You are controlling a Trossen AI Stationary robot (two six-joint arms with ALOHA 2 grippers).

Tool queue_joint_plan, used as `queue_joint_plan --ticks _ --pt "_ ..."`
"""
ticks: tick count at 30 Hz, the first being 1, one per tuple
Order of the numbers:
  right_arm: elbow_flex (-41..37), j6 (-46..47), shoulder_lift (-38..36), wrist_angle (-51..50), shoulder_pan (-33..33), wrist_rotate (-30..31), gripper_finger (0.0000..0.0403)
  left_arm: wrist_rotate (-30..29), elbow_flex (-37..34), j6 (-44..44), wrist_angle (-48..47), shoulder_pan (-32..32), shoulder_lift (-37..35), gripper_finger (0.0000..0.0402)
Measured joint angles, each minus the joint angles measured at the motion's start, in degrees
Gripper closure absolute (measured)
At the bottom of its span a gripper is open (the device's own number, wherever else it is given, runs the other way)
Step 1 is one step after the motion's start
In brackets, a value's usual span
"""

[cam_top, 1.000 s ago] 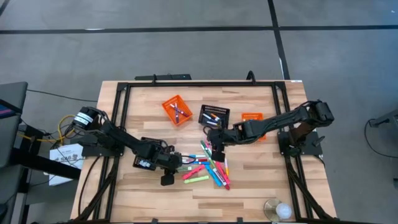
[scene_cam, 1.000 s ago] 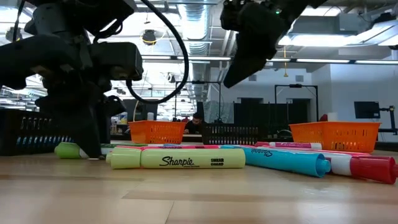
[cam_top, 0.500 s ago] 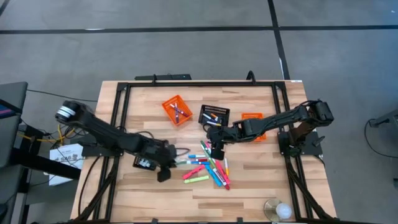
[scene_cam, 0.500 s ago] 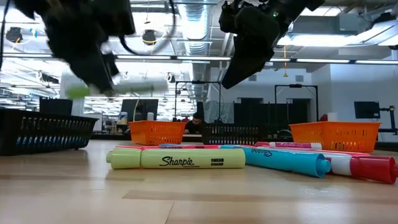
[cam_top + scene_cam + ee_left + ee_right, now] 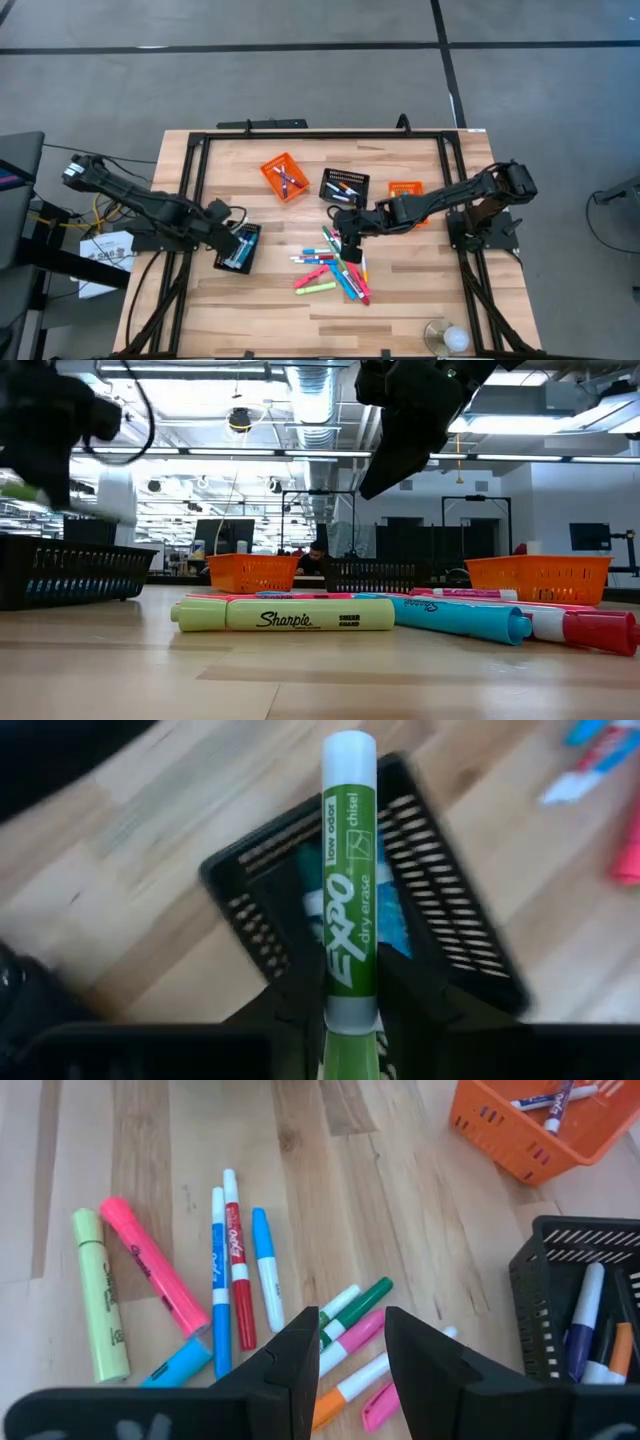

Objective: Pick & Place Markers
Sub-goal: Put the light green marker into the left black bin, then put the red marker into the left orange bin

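**Q:** Yellow-green in the foreground of the low view: which object is it?

**A:** A highlighter (image 5: pixel 285 616) lying on the wooden table (image 5: pixel 400 310), nearest of the loose markers (image 5: pixel 335 265); behind it a light-blue marker (image 5: pixel 460 618) and a red-capped one (image 5: pixel 590 628), the latter cut off at the picture's edge.

**Q:** Where does the left gripper (image 5: pixel 350 1020) stand, and in what state?

**A:** Above the black basket (image 5: pixel 238 248) at the table's left side. Its fingers pinch a green dry-erase marker (image 5: pixel 349 880) by one end; the grasped end is hidden between them. In the low view this arm is a blur. The basket's contents are partly masked by the marker; blue barrels show.

**Q:** And the right gripper (image 5: pixel 340 1355)?

**A:** It hovers over the far end of the loose pile, fingers slightly spread, nothing between them.

**Q:** Farther back?

**A:** An orange basket (image 5: pixel 284 177), a second black basket (image 5: pixel 344 186) and another orange basket (image 5: pixel 405 190), half covered by the right arm.
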Motion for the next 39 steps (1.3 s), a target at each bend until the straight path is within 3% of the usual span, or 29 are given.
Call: queue_joint_plan --ticks 9,18,21,25,32,39 --pt "0.0 0.9 0.0 0.1 0.3 0.0 0.0296 5.2 -12.5 -2.2 24.5 -1.0 0.6 0.0301" --pt "0.0 1.0 0.0 0.4 0.3 0.1 0.0296 3.5 -13.2 -0.3 25.9 -0.6 0.8 0.0300" --pt "0.0 1.0 0.0 0.5 0.3 0.1 0.0296 3.3 -10.3 4.3 26.7 -0.5 0.0 0.0300" --pt "0.0 0.9 0.0 1.3 0.3 0.1 0.0296 -1.7 -5.5 14.1 27.6 -0.3 -2.0 0.0300" --pt "0.1 2.4 1.1 5.3 0.4 0.0 0.0296 -3.9 -3.8 38.9 42.4 -0.3 -0.9 0.0300" --pt "0.0 2.4 6.3 6.6 0.6 -3.3 0.0278 -3.8 -3.9 42.9 46.0 -0.3 9.7 0.0300"
